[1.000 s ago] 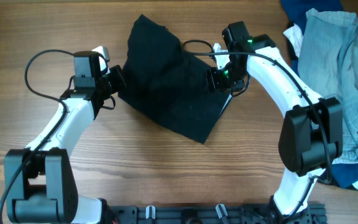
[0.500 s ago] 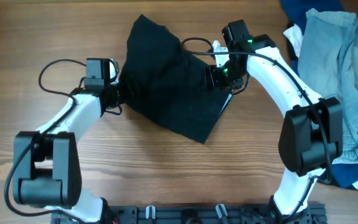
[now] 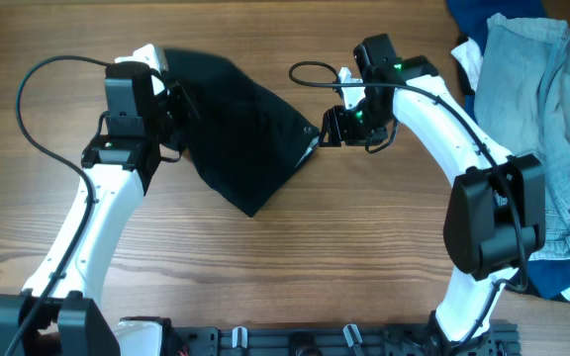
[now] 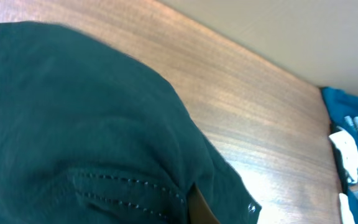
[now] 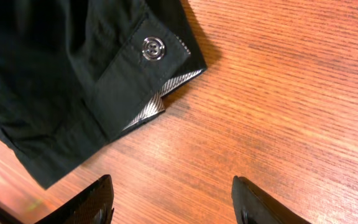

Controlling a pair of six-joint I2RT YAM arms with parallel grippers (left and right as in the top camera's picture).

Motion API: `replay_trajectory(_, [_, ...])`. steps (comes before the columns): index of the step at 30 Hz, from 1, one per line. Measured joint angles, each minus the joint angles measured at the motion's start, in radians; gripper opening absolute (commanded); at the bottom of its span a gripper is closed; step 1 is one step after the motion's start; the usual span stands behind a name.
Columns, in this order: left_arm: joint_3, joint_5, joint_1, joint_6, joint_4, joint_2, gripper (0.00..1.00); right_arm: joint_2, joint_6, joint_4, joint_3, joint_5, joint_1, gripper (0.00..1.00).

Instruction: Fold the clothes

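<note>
Mid-fold: plain black fabric shorts (image 3: 240, 138) hang partly lifted off the brown wooden table (image 3: 364, 247), L side.
R gripper (image 3: 327, 131) is spread wide, just beside the button corner (image 5: 151, 48), not touching. L gripper (image 3: 171, 104) is shut, pinching the cloth and lifting it. Next, I think: spread shorts flat, grab that corner. Light-blue denim pile (image 3: 542, 119) sits well apart – no bother.

Shorts (image 3: 245, 138) are held partly up off table (image 3: 265, 267), left of centre, toward the far side. Left gripper (image 3: 173, 107) sits at their left edge. Right gripper (image 5: 173, 202) is over bare table just right of their waistband corner. Garment pile (image 3: 537, 129) lies at table's right edge, well apart.
</note>
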Motion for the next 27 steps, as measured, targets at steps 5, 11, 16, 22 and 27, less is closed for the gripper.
replay_trajectory(5, [0.000, -0.004, 0.000, 0.013, 0.024, 0.007, 0.04, 0.000, -0.012, 0.011, -0.005, -0.007, 0.050, 0.58])
replay_trajectory(11, [-0.002, -0.046, -0.031, 0.001, 0.306, 0.013, 0.93, 0.000, -0.086, 0.013, -0.006, -0.014, 0.053, 0.56])
replay_trajectory(16, [0.000, -0.148, -0.040, -0.034, 0.288, 0.038, 1.00, -0.013, -0.174, 0.024, -0.006, 0.000, 0.123, 0.63])
replay_trajectory(22, [0.006, -0.155, 0.241, -0.117, -0.002, -0.092, 1.00, -0.013, -0.274, 0.130, -0.005, 0.163, 0.356, 0.70])
replay_trajectory(27, [0.011, -0.136, 0.518, -0.132, -0.240, -0.166, 1.00, -0.013, -0.374, 0.218, -0.005, 0.244, 0.411, 0.72])
